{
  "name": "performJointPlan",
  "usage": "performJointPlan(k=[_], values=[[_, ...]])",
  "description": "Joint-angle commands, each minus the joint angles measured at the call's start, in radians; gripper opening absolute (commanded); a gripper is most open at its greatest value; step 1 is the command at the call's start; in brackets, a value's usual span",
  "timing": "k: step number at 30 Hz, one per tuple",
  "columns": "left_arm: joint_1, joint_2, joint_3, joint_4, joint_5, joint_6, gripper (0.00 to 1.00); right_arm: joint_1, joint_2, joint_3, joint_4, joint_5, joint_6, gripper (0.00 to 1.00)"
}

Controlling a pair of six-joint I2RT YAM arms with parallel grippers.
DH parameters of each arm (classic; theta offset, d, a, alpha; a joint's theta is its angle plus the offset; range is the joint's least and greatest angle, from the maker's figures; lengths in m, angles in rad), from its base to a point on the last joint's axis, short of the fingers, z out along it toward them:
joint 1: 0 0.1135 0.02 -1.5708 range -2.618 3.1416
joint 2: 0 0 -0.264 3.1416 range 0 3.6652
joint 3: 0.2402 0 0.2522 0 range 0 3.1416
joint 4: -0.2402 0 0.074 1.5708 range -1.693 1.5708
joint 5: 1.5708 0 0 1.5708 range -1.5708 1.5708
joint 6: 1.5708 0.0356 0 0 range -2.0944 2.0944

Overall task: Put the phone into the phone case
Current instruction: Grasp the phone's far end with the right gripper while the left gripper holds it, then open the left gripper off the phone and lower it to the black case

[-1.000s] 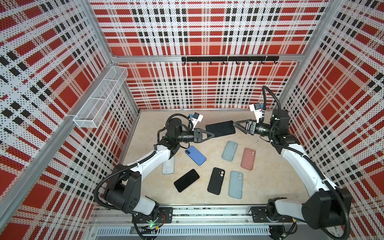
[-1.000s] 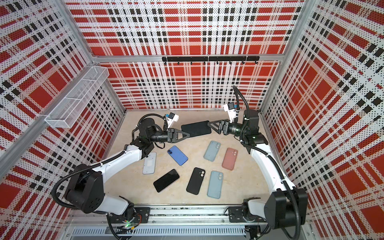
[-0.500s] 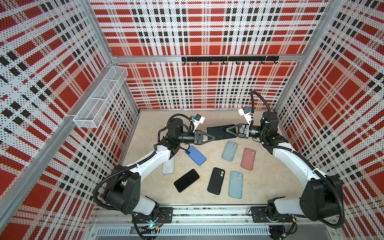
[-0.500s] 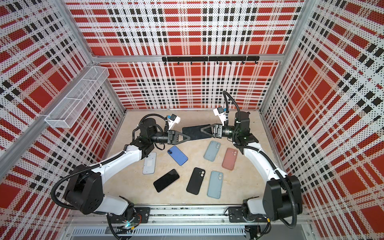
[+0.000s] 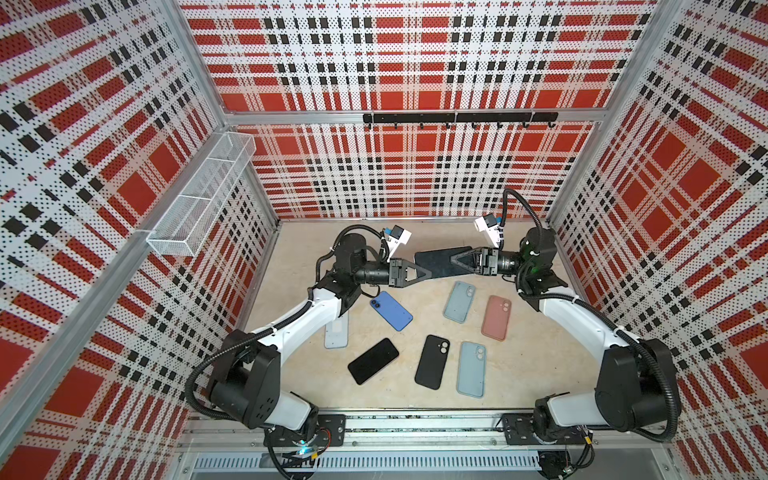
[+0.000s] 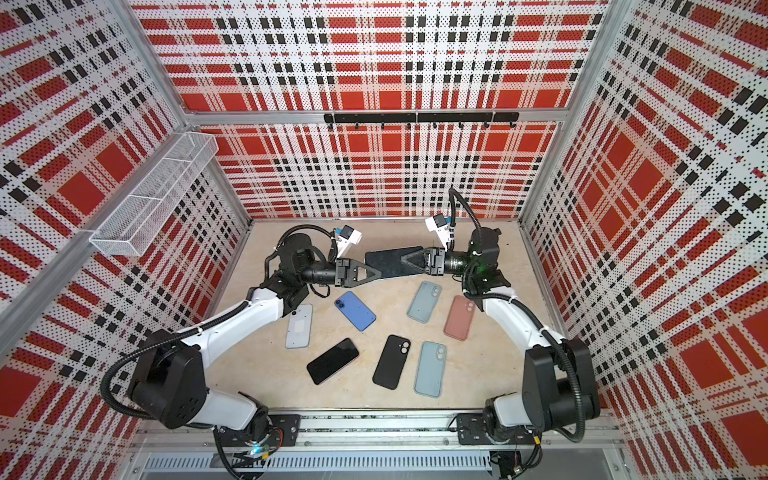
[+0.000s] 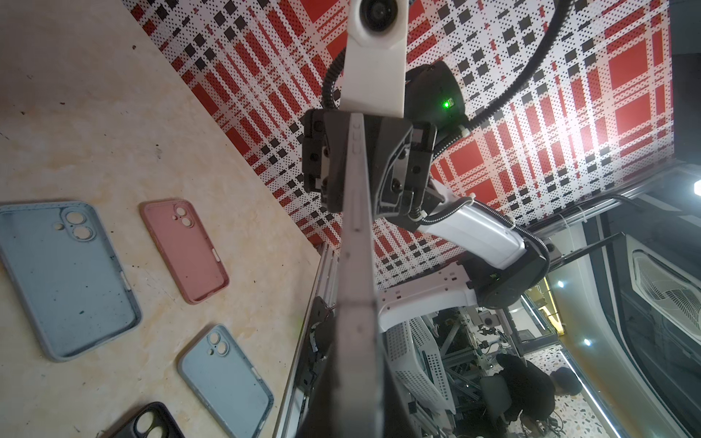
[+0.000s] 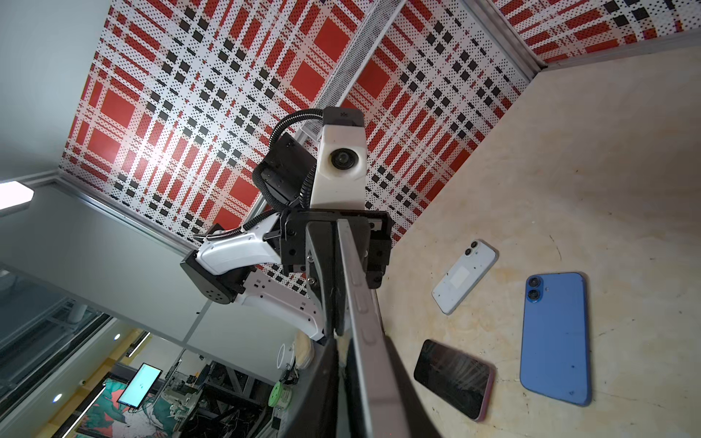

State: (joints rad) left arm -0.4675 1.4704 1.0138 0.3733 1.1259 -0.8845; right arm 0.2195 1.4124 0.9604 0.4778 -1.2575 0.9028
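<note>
The dark phone [image 5: 436,261], a slim slab with a grey metal side carrying buttons, hangs broad face up above the table [image 5: 519,374] near its back edge. The left gripper [image 5: 428,272] pinches one end, and the right gripper [image 5: 452,259] seems clamped on the other. The white phone [image 8: 474,263] bears a small sticker, unreadable.

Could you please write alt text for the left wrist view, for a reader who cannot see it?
A dark phone, seen edge-on, spans between the left gripper near the camera and the right gripper gripping its far end. On the beige table lie two light blue cases, a pink case and part of a black case, before a red plaid wall.
</note>
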Motion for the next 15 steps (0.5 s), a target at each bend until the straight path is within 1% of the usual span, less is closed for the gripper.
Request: performJointPlan(k=[1, 6, 9, 10, 13, 15], values=[[-0.006, 0.008, 0.046, 0.046, 0.008, 0.006, 0.00, 0.004, -0.006, -0.007, 0.067, -0.019, 0.001, 0.17], [-0.006, 0.013, 0.048, 0.046, -0.001, 0.005, 0.00, 0.004, -0.010, -0.007, 0.068, -0.014, 0.003, 0.11], [0.000, 0.009, 0.046, 0.046, -0.015, 0.005, 0.03, 0.004, -0.014, -0.004, 0.067, -0.007, 0.004, 0.08], [0.001, 0.007, 0.045, 0.047, -0.022, 0.006, 0.04, 0.004, -0.014, -0.003, 0.067, -0.005, 0.004, 0.06], [0.010, -0.003, 0.037, 0.043, -0.048, 0.011, 0.13, 0.002, -0.021, 0.001, 0.064, 0.010, 0.007, 0.00], [0.018, -0.013, 0.032, 0.038, -0.063, 0.017, 0.16, -0.005, -0.028, 0.002, 0.055, 0.031, 0.008, 0.00]])
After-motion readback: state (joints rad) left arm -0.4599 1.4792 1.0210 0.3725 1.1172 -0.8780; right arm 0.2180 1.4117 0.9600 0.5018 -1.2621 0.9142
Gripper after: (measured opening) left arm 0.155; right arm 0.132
